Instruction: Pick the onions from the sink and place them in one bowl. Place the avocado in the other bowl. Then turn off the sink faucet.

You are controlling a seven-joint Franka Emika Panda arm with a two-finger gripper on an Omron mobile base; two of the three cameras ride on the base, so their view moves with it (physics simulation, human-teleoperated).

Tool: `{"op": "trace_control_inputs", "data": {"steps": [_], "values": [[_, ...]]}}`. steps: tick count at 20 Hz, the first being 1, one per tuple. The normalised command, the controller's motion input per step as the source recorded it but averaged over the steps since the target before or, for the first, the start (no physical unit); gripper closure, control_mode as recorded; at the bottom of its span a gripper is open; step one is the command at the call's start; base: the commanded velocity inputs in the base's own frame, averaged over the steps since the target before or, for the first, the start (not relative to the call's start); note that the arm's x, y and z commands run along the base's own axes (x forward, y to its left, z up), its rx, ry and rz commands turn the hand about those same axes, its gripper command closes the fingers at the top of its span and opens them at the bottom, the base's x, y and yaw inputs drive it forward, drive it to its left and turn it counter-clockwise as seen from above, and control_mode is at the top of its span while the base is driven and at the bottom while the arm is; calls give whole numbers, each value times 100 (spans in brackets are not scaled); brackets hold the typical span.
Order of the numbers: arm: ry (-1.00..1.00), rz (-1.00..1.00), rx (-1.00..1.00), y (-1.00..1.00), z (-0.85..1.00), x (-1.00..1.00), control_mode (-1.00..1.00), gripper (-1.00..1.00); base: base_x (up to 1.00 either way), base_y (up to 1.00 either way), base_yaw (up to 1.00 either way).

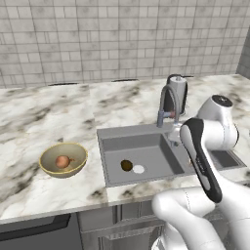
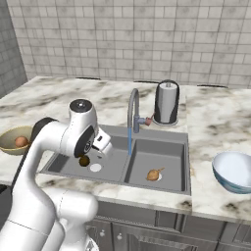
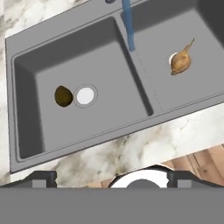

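One onion (image 2: 154,174) (image 3: 180,62) lies in the right basin of the sink (image 1: 112,142) (image 2: 164,149) (image 3: 100,127), beside its drain. A second onion (image 1: 62,161) (image 2: 21,141) rests in the yellow bowl (image 1: 49,168) (image 2: 7,142) on the counter to the left. In the left basin, the dark avocado (image 1: 126,165) (image 2: 84,160) (image 3: 63,96) sits next to the white drain (image 3: 85,96). Water runs from the sink faucet (image 1: 166,105) (image 2: 133,110). A pale blue bowl (image 2: 234,170) stands at the right. My gripper (image 2: 104,147) (image 3: 113,178) hangs open and empty above the sink's front edge.
A dark paper-towel holder (image 1: 177,93) (image 2: 166,103) stands behind the faucet. The blue water stream (image 2: 130,139) (image 3: 128,26) falls near the divider between the basins. Marble counter (image 1: 44,117) surrounds the sink, with a tiled wall behind. My arm hides the right basin in the left base view.
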Motion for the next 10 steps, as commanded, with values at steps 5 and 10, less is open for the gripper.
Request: {"op": "trace_control_inputs", "data": {"steps": [5, 10], "values": [[-2, -3, 0, -70, -19, 0, -100, -100, 0, 0, 0], [0, -10, 0, -68, -26, 0, -100, -100, 0, 0, 0]]}}
